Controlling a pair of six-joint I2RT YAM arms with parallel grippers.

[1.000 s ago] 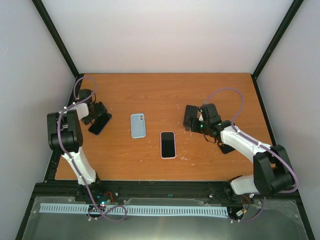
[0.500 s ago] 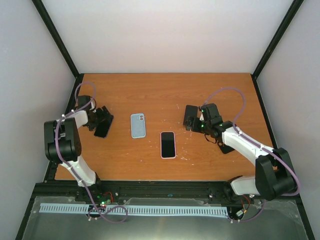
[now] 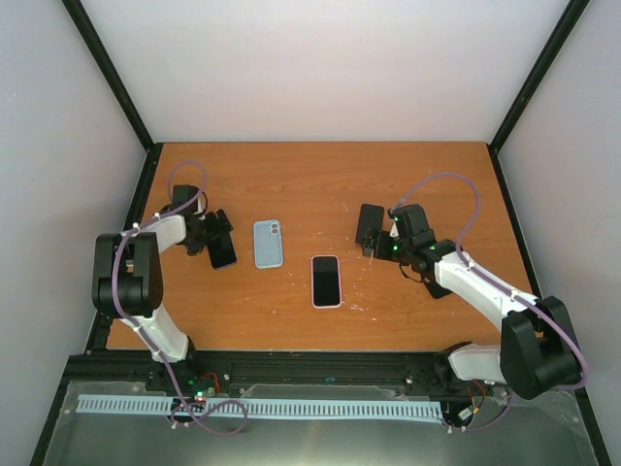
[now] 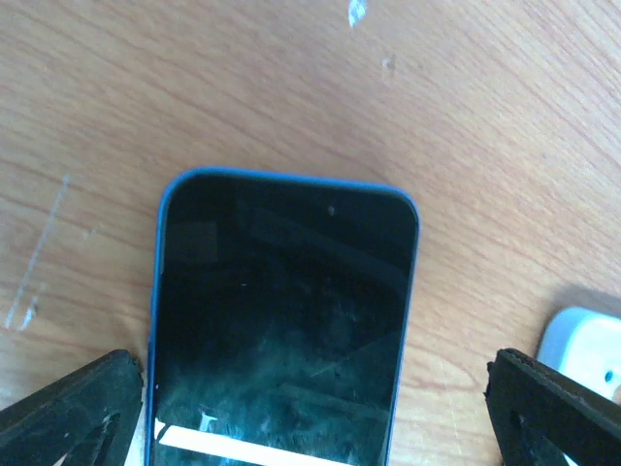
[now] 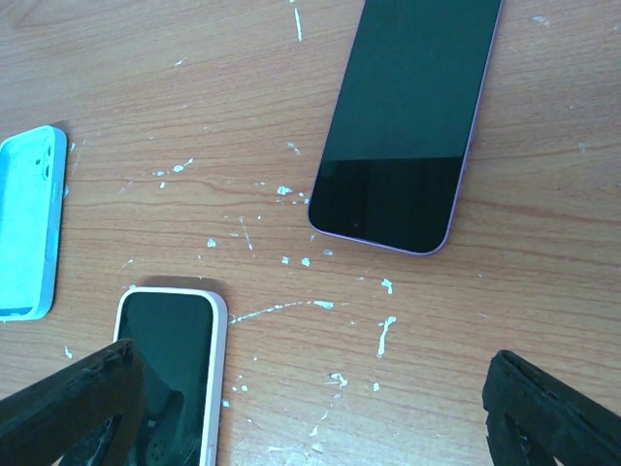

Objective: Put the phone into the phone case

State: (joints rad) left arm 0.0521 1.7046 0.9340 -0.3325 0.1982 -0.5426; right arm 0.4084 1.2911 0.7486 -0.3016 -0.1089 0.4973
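Note:
A light blue phone case (image 3: 268,243) lies on the wooden table left of centre; its corner shows in the left wrist view (image 4: 587,338) and its end in the right wrist view (image 5: 24,223). A blue-edged phone (image 3: 221,250) lies flat, screen up, left of the case, between the wide-apart fingers of my left gripper (image 3: 209,236), which is open (image 4: 310,422); the phone (image 4: 281,320) is not clamped. A pink-white-edged phone (image 3: 326,281) lies at centre (image 5: 170,374). A purple-edged phone (image 3: 370,225) lies by my right gripper (image 3: 388,239), which is open and empty above bare table (image 5: 315,427).
The table (image 3: 320,180) is fenced by a black frame with white walls behind and at the sides. White scratch marks (image 5: 320,306) dot the wood between the two right-hand phones. The case is a short gap right of the blue-edged phone.
My left gripper has moved right toward the case, and the blue-edged phone has moved with it and turned nearly upright. The right arm has barely moved.

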